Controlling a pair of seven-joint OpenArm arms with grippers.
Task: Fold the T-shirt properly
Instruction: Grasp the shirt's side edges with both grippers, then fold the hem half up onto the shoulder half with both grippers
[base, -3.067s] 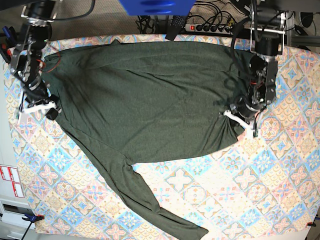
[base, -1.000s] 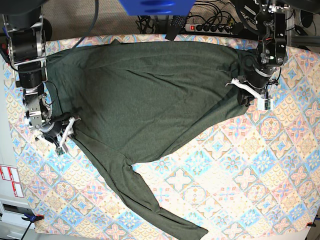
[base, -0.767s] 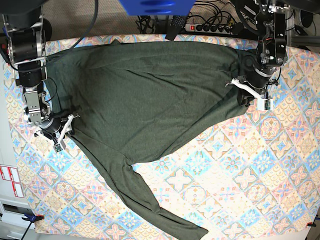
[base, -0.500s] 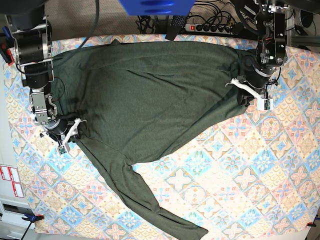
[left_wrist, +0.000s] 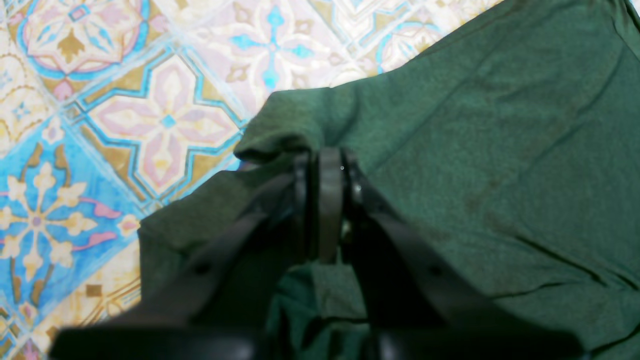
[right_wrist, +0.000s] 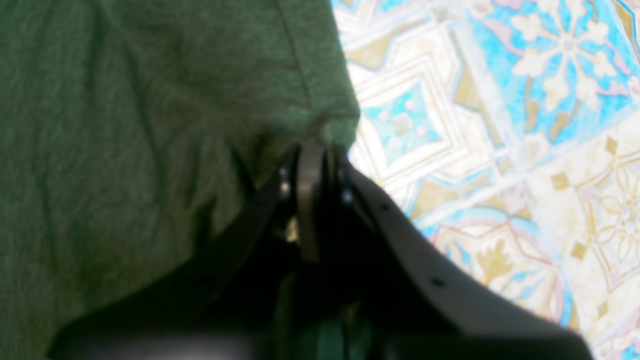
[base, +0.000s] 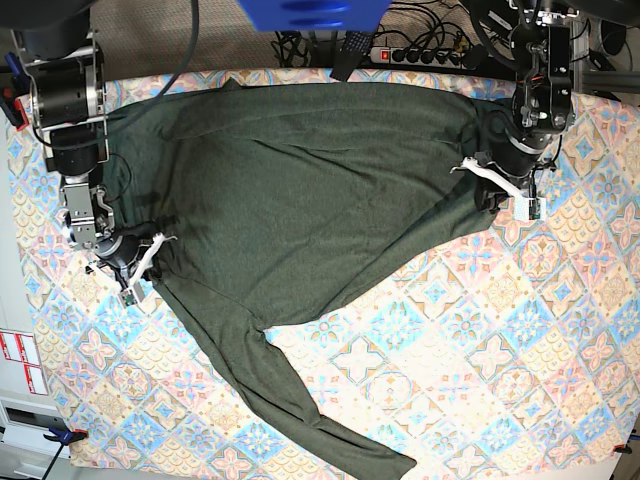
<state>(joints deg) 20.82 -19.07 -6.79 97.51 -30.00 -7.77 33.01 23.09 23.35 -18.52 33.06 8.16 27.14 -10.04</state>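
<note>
- Left pincer (left_wrist: 320, 165) is squeezed tight, with a bunched fold of the T-shirt (base: 300, 190) pinched between its black fingers (left_wrist: 330, 200).
- From above, this left pincer (base: 492, 190) sits at the far right edge of the green shirt, and the cloth puckers into little wrinkles right at it.
- Right pincer (right_wrist: 312, 150) is closed too, its tips pressed together on the hemmed edge of the T-shirt (right_wrist: 150, 100), right at a corner of the cloth.
- From above, the right pincer (base: 140, 258) is at the left edge of the shirt, just where the long sleeve starts.
- Between the two pincers, the shirt lies spread out wide and mostly flat on the surface (base: 520, 350).
- One long sleeve (base: 290, 400) runs away from the right pincer, slanting down toward the near edge of the surface.
- On the outer side of each pincer the surface shows its cover, a pattern of blue, pink and tan tiles (left_wrist: 150, 115).
- Behind the shirt, past the far edge of the surface, a power strip (base: 420, 55) lies among black cables.
</note>
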